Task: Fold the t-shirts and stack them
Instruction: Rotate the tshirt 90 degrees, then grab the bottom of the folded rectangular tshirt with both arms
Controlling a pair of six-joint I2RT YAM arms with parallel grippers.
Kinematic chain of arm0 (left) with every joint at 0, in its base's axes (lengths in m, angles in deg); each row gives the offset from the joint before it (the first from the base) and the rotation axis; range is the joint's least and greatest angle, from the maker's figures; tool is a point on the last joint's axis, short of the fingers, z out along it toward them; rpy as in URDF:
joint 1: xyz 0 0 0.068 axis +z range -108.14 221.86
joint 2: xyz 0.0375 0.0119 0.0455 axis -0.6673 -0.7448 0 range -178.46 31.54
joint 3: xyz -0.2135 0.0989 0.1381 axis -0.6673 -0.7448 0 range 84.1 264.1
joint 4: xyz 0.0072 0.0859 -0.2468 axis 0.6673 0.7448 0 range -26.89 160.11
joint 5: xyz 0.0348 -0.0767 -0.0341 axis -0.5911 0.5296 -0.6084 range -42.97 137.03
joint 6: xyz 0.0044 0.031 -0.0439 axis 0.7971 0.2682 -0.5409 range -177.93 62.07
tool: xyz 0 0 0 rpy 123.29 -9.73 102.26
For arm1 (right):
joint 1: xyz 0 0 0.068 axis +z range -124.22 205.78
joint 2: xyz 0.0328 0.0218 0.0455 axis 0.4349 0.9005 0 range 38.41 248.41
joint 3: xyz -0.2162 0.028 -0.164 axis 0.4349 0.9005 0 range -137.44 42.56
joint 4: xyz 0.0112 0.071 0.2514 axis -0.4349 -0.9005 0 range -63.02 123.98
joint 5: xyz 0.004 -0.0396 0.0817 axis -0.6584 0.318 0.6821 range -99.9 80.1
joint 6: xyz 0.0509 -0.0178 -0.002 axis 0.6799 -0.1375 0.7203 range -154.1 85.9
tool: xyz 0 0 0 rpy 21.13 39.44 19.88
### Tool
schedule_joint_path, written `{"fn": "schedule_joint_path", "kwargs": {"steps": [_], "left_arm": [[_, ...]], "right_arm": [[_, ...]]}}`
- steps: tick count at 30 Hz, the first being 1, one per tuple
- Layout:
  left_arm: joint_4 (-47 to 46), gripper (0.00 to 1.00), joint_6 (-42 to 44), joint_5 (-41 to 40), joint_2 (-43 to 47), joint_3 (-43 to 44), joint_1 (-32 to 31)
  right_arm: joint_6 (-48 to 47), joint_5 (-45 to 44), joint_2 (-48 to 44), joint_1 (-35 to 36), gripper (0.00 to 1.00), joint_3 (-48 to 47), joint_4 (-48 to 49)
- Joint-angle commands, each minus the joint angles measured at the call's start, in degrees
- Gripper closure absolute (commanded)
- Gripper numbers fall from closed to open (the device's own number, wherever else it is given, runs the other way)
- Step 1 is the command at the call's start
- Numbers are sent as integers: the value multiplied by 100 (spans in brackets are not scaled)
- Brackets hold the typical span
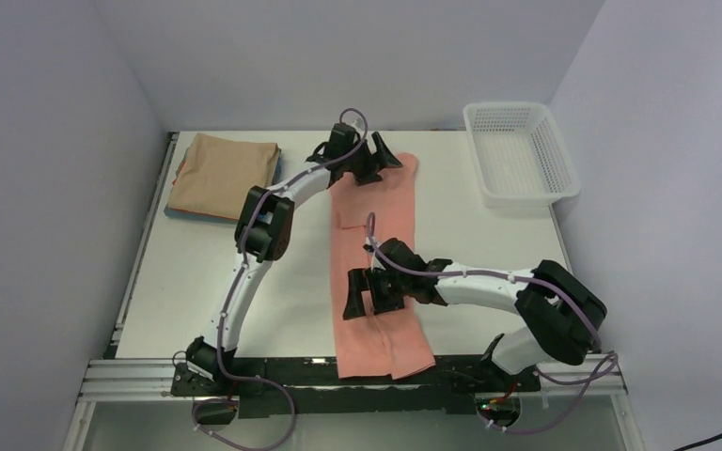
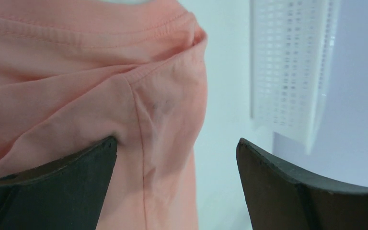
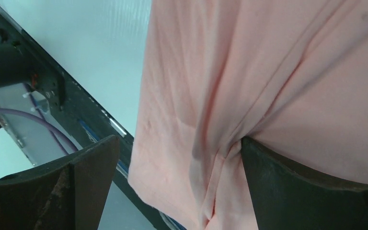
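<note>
A salmon-pink t-shirt lies as a long narrow strip down the middle of the table, its near end hanging over the front edge. My left gripper is open at the strip's far end; in the left wrist view the pink cloth lies between and under the jaws. My right gripper is open over the near part of the strip, with pink cloth between its jaws. A folded tan t-shirt tops a stack at the far left, with blue and reddish edges showing under it.
A white mesh basket stands at the far right, also in the left wrist view. The black front rail and cables run along the near edge, also in the right wrist view.
</note>
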Motion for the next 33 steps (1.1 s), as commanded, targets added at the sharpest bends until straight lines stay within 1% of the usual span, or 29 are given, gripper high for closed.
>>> {"fn": "schedule_joint_path", "kwargs": {"steps": [1, 5, 8, 10, 15, 19, 21, 22, 24, 26, 31, 33], "left_arm": [[-643, 1, -1047, 543, -603, 244, -84], [-489, 1, -1281, 297, -914, 764, -24], [-691, 0, -1747, 60, -1006, 706, 94], [-613, 1, -1940, -140, -1072, 826, 168], [-562, 1, -1978, -570, -1248, 1326, 258], [-733, 1, -2100, -461, -1303, 1458, 356], [-717, 1, -1920, -397, -1225, 1561, 365], [-655, 1, -1692, -332, -1128, 1616, 363], [-650, 1, -1309, -120, -748, 1444, 354], [-568, 1, -834, 127, -161, 1091, 333], [133, 1, 680, -6, 1756, -43, 105], [442, 0, 1185, -26, 2692, -644, -45]], "right_arm": [[354, 18, 580, 191, 0, -212, -187], [454, -454, 246, 210, 0, -358, -367], [833, -1134, -360, 209, 0, -288, -667], [1132, -1585, -802, 200, 0, -132, -822], [1688, -2514, -1965, 200, 0, 388, -1152], [2009, -3039, -2878, 201, 0, 722, -1394], [2116, -3209, -3285, 201, 0, 868, -1479], [2144, -3258, -3430, 195, 0, 927, -1491], [2112, -3317, -3604, 190, 0, 970, -1579], [2088, -3440, -3650, 192, 0, 881, -1833], [2101, -3580, -3385, 166, 0, 502, -2543], [2052, -3552, -3266, 139, 0, 337, -2811]]}}
